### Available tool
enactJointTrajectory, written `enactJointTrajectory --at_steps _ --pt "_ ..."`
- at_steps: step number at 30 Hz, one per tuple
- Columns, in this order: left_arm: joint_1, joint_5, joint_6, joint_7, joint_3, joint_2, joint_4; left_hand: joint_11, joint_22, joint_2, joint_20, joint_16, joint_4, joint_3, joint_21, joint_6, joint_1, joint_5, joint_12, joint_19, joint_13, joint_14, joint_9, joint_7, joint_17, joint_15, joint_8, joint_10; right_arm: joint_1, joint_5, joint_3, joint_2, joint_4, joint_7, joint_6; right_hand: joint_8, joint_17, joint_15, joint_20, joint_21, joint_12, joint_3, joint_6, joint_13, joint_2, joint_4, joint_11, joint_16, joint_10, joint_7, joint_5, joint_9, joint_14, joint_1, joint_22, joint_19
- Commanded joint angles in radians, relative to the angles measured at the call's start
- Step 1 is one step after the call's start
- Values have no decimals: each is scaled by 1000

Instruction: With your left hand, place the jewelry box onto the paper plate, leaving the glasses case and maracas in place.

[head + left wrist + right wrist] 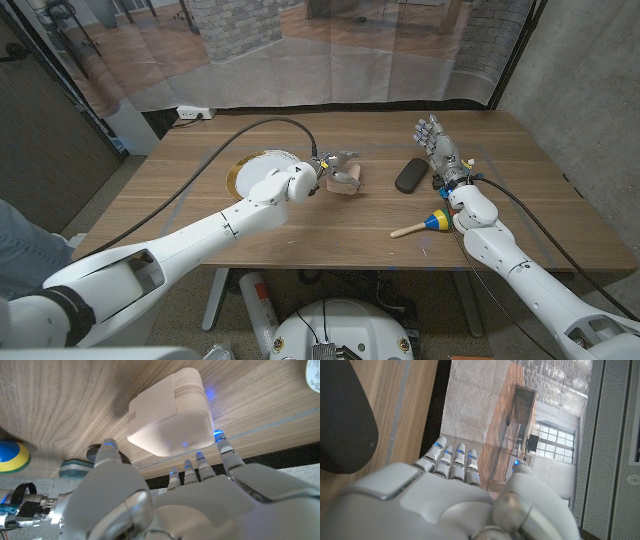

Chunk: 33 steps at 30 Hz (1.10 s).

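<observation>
Head view, looking down on a wooden surface (250,245) with both arms reaching in from the near edge. Left hand (335,165) at mid-surface, fingers spread around a pale pink jewelry box (345,182) resting on the wood; the hand is still open, with no grip made. Paper plate (262,170), white with a gold rim, just behind the left forearm, toward the far edge, partly covered by the wrist. Dark glasses case (411,175) toward the right side of the surface, well apart from the box. Maraca (428,223) with a blue and yellow head and wooden handle, lying nearer the near edge on the right. Right hand (437,143) standing upright beside the glasses case, fingers extended and apart, holding nothing.

Left wrist view: jewelry box (170,415) close up, rounded corners, fingertips (220,440) at its edge, thumb at the opposite side.

Right wrist view: open fingers (451,462) over the surface edge, glasses case (342,420) alongside.
</observation>
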<state>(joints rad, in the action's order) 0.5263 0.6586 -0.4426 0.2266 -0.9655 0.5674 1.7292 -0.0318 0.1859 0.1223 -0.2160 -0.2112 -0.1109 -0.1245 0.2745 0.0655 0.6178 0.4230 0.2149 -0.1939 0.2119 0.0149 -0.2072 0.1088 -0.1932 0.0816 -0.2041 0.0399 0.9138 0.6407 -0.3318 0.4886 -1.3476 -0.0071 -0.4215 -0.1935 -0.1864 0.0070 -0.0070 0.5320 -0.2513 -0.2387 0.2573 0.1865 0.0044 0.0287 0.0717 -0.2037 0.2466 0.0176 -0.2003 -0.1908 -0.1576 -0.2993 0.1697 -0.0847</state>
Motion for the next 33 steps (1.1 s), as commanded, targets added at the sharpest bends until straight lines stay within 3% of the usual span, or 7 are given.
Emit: enactJointTrajectory --at_steps 1,4,7,9,17,25,33 --pt "-22 7 -6 25 -23 -16 -29 8 3 0 -2 2 -3 0 8 -9 13 5 6 -11 3 5 -2 2 -4 3 -7 0 -3 -5 -2 -6 7 -5 -8 -6 -1 -1 9 -4 3 -1 3 1 6 -2 -2 2 11 -5 -4 -3 -5 -1 6 -3" --pt "-27 16 -17 25 -32 -25 -40 12 2 -3 -1 -3 -5 -1 8 -14 20 6 8 -19 4 19 -2 4 -4 9 -9 -2 -4 -2 -3 -8 11 -2 -9 -6 -1 -1 10 -5 3 -1 3 1 6 -3 -4 2 12 -6 -4 -3 -6 0 6 -5" --pt "-30 16 -28 30 -36 -32 -46 -10 3 -9 2 -13 -13 -2 19 -25 44 7 14 -71 6 64 -3 6 -1 41 -15 -12 -6 -1 -4 -11 16 2 -12 -6 -1 -1 12 -5 4 -1 2 1 6 -3 -3 2 11 -7 -4 -3 -6 0 6 -8" --pt "-33 17 -34 32 -39 -35 -48 -14 3 -11 2 -14 -15 -3 25 -32 53 7 16 -94 7 75 -4 5 1 45 -17 -15 -7 -1 -4 -11 18 3 -14 -6 -1 -1 15 -5 4 -1 3 1 6 -3 -3 2 11 -7 -4 -3 -6 1 6 -11" --pt "-30 29 -53 14 -46 -39 -47 8 2 -51 2 -27 -40 -32 65 -97 171 -5 34 -269 17 156 -11 22 -6 -17 -43 -57 -10 -2 -7 -13 24 7 -15 -6 -1 -2 17 -7 6 -1 3 1 8 -4 -3 3 12 -9 -4 -3 -7 1 6 -16" --pt "-16 32 -66 -20 -43 -40 -43 41 0 -97 5 -45 -53 -78 83 -164 297 -37 54 -375 30 223 -15 29 -21 -47 -68 -110 -19 0 -13 -18 35 16 -12 -5 -1 -3 22 -10 8 0 1 2 9 -5 -6 4 10 -11 -4 -3 -6 1 6 -22" --pt "-11 17 -65 -32 -37 -38 -44 49 -1 -122 11 -64 -48 -108 104 -234 380 -85 75 -475 46 280 -19 13 -41 -67 -94 -171 -26 0 -18 -23 44 18 -7 -5 -1 -4 27 -13 9 0 1 2 10 -5 -6 5 10 -10 -4 -3 -6 2 6 -25"
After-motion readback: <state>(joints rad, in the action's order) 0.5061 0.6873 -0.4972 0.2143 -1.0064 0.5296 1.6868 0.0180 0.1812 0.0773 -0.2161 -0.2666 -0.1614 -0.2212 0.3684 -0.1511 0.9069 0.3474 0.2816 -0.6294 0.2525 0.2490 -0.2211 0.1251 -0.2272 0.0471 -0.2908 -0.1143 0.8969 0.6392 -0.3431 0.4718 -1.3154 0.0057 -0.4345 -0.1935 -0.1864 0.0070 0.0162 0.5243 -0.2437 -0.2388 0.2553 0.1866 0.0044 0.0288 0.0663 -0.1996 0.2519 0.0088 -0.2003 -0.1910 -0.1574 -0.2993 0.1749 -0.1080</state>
